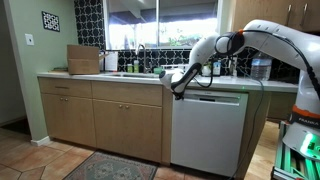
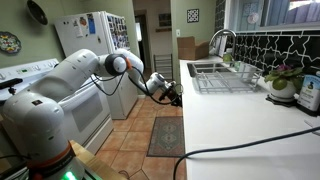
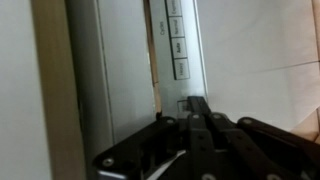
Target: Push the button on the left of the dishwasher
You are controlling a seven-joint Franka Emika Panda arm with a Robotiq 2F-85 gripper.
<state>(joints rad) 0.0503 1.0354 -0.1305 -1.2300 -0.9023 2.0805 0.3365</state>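
The dishwasher (image 1: 210, 135) is a silver-white panel under the counter, with a narrow control strip (image 1: 212, 96) along its top. My gripper (image 1: 178, 89) is shut and empty, with its tip at the left end of that strip. In the wrist view the closed fingers (image 3: 192, 104) rest against the strip just past a row of small grey buttons (image 3: 178, 45). Whether the tip presses a button is hidden by the fingers. In an exterior view the gripper (image 2: 172, 94) sits at the counter's front edge, and the dishwasher front is hidden there.
Tan wooden cabinet doors (image 1: 110, 120) stand beside the dishwasher. A sink with faucet (image 2: 215, 45) and a dish rack (image 2: 225, 78) sit on the white counter (image 2: 240, 130). A rug (image 2: 163, 135) lies on the tile floor. A fridge (image 2: 95, 40) and a stove (image 2: 30, 75) face the counter.
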